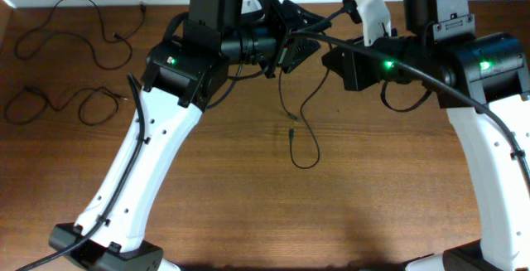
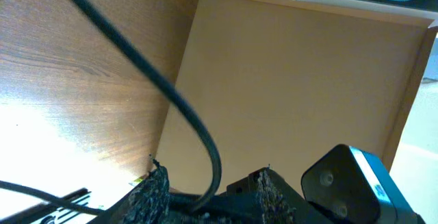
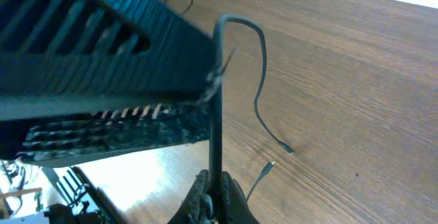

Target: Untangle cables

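One thin black cable [image 1: 282, 97] hangs between my two grippers over the middle of the wooden table, its plug ends dangling near the tabletop [image 1: 292, 133]. My right gripper [image 3: 217, 186] is shut on this cable [image 3: 260, 80], which rises from the jaws, bends over and drops to a silvery plug [image 3: 284, 147]. A second plug end [image 3: 267, 169] lies nearby. My left gripper [image 2: 212, 179] is open, with a black cable [image 2: 137, 56] curving down between its spread jaws. In the overhead view the left gripper [image 1: 296, 47] and the right gripper [image 1: 330, 54] are close together. Two more cables lie at the far left [image 1: 74, 24] [image 1: 58, 101].
The left arm's dark body [image 3: 102, 66] fills the upper left of the right wrist view, close to the held cable. A tan panel [image 2: 294, 80] stands beyond the table's edge. Both white arm links [image 1: 153, 163] [image 1: 489, 163] reach over the table.
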{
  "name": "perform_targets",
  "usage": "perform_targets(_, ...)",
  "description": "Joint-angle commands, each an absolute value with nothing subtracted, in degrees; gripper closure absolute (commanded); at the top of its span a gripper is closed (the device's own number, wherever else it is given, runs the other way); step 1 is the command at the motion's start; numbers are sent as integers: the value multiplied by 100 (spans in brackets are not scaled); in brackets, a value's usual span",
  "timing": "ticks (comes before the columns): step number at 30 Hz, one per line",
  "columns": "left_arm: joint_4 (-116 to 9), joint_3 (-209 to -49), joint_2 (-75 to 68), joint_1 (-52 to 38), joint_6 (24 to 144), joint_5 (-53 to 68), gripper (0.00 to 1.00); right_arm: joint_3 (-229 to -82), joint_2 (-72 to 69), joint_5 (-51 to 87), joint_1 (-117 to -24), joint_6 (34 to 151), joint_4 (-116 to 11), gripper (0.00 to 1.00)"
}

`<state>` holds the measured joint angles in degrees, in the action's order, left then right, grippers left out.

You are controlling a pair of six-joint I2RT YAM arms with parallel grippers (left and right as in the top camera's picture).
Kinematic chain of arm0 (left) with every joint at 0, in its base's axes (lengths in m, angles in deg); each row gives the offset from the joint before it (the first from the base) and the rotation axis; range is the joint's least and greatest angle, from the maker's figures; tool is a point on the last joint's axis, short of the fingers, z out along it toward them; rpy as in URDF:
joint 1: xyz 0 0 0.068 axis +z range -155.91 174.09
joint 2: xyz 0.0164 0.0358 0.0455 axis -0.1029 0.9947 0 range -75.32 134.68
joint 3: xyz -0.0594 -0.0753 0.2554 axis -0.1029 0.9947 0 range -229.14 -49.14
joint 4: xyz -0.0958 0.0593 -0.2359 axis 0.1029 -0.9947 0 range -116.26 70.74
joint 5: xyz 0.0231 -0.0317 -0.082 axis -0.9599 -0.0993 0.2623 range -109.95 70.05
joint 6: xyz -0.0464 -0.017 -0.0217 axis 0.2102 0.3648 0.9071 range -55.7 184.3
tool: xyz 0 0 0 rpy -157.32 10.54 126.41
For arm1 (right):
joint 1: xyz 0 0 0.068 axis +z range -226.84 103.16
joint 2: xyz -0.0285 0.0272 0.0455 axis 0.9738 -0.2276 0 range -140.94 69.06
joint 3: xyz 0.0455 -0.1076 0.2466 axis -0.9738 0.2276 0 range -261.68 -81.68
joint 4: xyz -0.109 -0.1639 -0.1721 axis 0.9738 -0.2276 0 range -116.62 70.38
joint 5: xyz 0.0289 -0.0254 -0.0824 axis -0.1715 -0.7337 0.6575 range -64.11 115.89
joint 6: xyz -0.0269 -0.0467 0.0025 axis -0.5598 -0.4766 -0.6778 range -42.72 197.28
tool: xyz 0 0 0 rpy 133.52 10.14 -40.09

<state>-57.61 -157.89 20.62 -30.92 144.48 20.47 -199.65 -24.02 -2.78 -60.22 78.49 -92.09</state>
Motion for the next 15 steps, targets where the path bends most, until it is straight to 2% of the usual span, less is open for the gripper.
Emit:
perform_targets(1, -5778, -15844, 2022, -3096, 14461, 2124, 66, -19998, -2433, -151, -5992, 7970, -9176, 96)
perform_targets(2, -5780, -15844, 2022, -3096, 14461, 2124, 68, -19998, -2433, -177, -5992, 7972, -9176, 96)
perform_targets(10, -5765, -15844, 2022, -3140, 14461, 2119, 62, -19998, -2433, -346, -5884, 7967, -9178, 96)
perform_targets(15, -5765, -15844, 2022, -3138, 14461, 2119, 70, -19998, -2433, -346, -5847, 7967, -9178, 96)
